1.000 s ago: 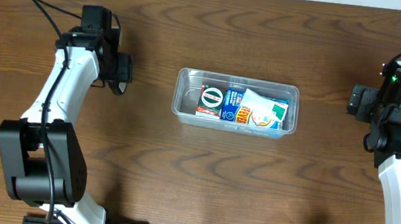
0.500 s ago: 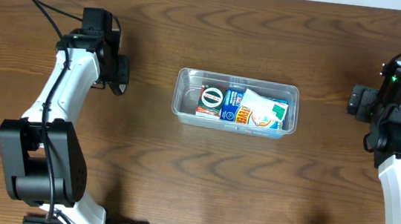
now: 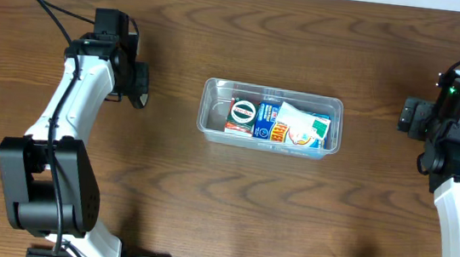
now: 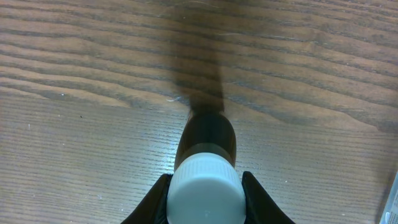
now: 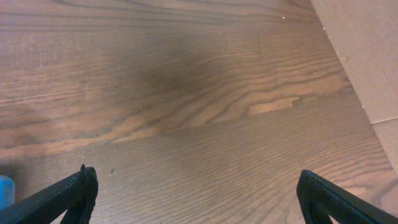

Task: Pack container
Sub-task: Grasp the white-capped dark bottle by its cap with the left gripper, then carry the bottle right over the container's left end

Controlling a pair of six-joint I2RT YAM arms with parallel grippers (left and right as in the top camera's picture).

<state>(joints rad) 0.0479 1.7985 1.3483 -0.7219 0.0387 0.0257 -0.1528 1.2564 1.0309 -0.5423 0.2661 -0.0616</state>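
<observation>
The brown wood-grain worktop (image 3: 247, 207) carries the container (image 3: 206, 109) near its middle, somewhat toward the far edge, long side running left to right. Printed cartons (image 3: 280, 123) lie packed inside it, filling most of the floor. Toward the left edge, well apart from the container, the left tool (image 3: 139, 85) is clamped on a dark bottle (image 4: 208, 134) with a white cap (image 4: 204, 186). Near the right edge, the right tool (image 5: 196, 186) has its jaws wide apart over bare wood.
</observation>
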